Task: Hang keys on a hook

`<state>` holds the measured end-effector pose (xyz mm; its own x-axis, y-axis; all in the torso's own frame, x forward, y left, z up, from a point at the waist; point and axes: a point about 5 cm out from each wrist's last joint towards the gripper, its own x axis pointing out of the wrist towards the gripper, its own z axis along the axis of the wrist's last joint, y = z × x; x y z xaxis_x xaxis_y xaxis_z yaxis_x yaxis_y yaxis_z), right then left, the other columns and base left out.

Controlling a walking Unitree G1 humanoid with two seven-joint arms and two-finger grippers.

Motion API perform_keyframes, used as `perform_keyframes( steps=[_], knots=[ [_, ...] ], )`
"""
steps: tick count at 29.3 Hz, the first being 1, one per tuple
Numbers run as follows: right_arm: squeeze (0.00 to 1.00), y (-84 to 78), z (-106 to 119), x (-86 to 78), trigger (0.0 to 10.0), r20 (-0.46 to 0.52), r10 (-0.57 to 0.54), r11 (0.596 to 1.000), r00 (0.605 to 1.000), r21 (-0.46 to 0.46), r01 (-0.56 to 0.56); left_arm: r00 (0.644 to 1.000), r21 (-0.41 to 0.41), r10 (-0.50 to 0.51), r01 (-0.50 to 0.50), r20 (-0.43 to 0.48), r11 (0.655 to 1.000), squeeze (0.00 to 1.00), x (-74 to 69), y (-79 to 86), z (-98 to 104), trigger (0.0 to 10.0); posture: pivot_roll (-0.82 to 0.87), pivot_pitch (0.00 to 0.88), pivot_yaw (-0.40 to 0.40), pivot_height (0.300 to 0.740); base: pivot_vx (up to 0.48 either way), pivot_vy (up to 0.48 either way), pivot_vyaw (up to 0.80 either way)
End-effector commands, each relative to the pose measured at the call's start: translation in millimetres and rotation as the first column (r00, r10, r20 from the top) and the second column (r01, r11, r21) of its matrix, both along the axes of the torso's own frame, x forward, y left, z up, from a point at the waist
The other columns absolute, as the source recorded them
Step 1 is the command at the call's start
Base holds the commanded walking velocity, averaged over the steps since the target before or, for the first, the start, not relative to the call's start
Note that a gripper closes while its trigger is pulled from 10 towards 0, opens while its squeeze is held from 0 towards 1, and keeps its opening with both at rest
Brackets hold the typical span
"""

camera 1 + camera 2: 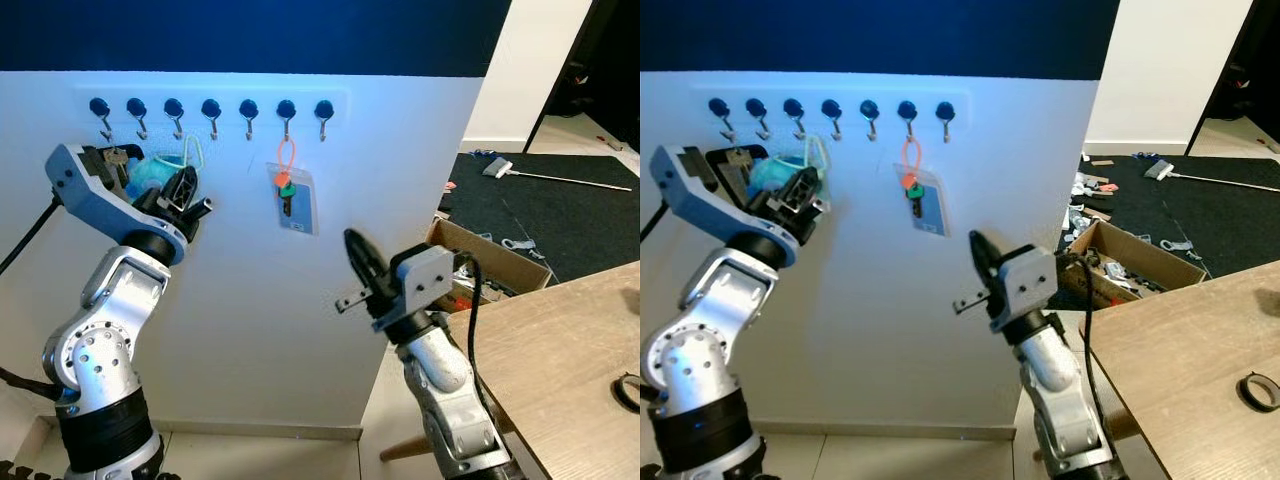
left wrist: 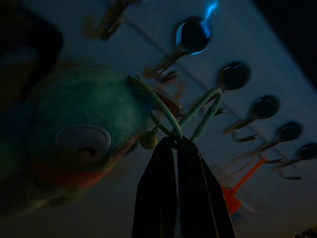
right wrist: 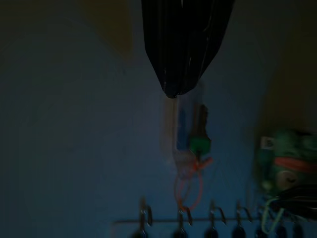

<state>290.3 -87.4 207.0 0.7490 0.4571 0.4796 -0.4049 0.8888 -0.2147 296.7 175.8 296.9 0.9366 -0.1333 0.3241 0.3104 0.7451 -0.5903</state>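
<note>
White wall with a dark blue band along its top fills most of the scene, and a doorway to the right opens onto a dark floor with a cardboard box of clutter. At the lower right corner juts a wooden table. Near the wall's upper edge runs a rail of hooks, seven dark knobs in a row. From the sixth hook counting from the left end hangs an orange loop with a green key and a card.

Raised to the left end of the rail, the left claw is clamped together on the pale green loop of a bunch of keys with a fluffy teal toy. The loop's top sits just below the third or fourth hook; I cannot tell whether it has caught on one yet. The right claw hangs lower, well apart from the rail, its fingers together and holding nothing.

My reading: the keys are carried up to the rail, and what remains is slipping the loop over a hook and letting go.
</note>
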Motion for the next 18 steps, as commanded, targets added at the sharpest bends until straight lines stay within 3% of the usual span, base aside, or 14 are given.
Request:
perform_keyframes(
  steps=[1,10,18],
  knots=[
    [0.00,3.6,-1.2,-3.5,10.0,-0.013,0.030,1.000,0.999,0.004,-0.030,1.000,-0.016,-0.016,0.016,0.007,1.000,0.00,-1.2,-1.7,3.6,10.0,0.17,0.110,0.027,0.740,0.000,0.000,0.00],
    [0.00,12.6,3.4,-3.8,10.0,-0.005,0.063,0.998,0.998,0.019,-0.063,1.000,-0.034,-0.013,0.013,-0.003,0.999,0.00,6.9,0.9,4.2,10.0,0.17,0.090,0.034,0.740,0.000,0.000,0.00],
    [0.00,11.3,4.8,-2.7,10.0,-0.008,0.054,0.998,0.998,0.035,-0.054,0.999,-0.058,0.032,-0.034,-0.031,0.998,0.00,15.7,11.0,-0.8,10.0,0.16,0.080,0.039,0.740,0.000,0.000,0.00]
  ],
)
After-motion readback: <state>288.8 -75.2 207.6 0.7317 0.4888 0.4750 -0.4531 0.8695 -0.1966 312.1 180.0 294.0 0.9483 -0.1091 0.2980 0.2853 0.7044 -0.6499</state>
